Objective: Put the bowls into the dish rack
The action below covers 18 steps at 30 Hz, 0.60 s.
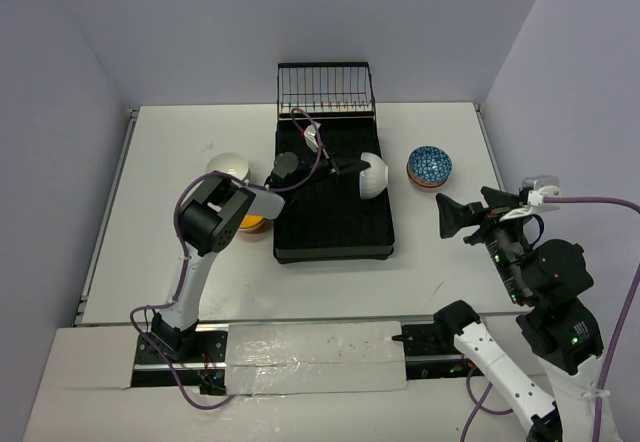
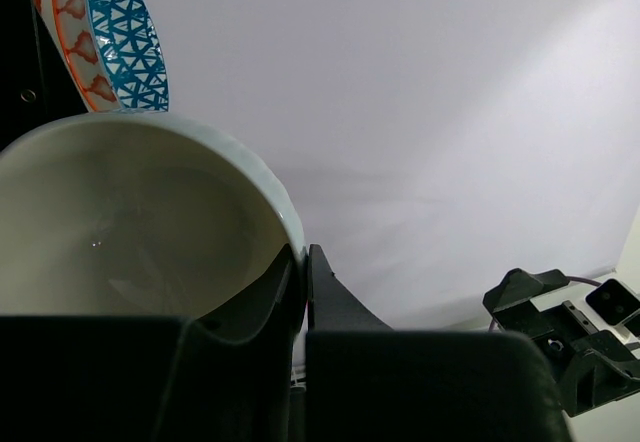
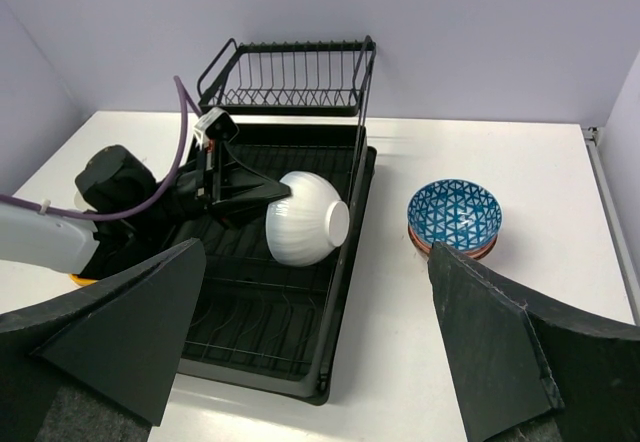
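Note:
My left gripper (image 1: 357,169) is shut on the rim of a plain white bowl (image 1: 373,175), one finger inside and one outside (image 2: 306,262). It holds the bowl (image 3: 305,217) on its side over the right part of the black dish rack (image 1: 330,232). A stack of blue-patterned bowls (image 1: 429,165) stands on the table right of the rack, also in the right wrist view (image 3: 455,214). Another white bowl (image 1: 228,165) and a yellow-orange bowl (image 1: 252,225) sit left of the rack, partly under the left arm. My right gripper (image 1: 458,217) hangs open and empty near the patterned stack.
The rack's raised wire basket (image 1: 325,87) stands at its far end by the back wall. The left arm's purple cable (image 1: 312,142) loops above the rack. The table's right edge (image 1: 490,152) runs just beyond the patterned bowls.

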{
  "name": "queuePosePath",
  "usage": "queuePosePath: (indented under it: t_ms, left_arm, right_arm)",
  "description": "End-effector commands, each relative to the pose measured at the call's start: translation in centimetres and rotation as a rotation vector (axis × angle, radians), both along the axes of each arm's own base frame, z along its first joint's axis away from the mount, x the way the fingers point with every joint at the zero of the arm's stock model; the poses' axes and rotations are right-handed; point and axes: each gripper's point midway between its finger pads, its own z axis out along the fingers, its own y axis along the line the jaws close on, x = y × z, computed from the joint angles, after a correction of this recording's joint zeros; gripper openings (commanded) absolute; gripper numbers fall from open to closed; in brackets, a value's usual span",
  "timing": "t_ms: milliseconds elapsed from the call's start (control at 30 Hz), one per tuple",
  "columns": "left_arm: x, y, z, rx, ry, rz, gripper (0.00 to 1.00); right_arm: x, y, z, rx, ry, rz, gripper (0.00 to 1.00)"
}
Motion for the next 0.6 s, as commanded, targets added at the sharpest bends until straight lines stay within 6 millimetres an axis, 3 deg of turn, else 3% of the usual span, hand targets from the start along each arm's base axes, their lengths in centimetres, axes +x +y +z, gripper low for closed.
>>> queuePosePath:
  t_ms: [0, 567]
  left_arm:
    - [-0.2, -0.1, -5.2, 0.064, 0.084, 0.0, 0.0]
    - [0.8, -0.1, -9.0, 0.218, 0.136, 0.036, 0.08]
  right_arm:
    - [-0.6, 0.0, 1.4, 0.026, -0.042, 0.015, 1.0]
    - [-1.3, -0.2, 2.1, 0.047, -0.056, 0.02, 1.0]
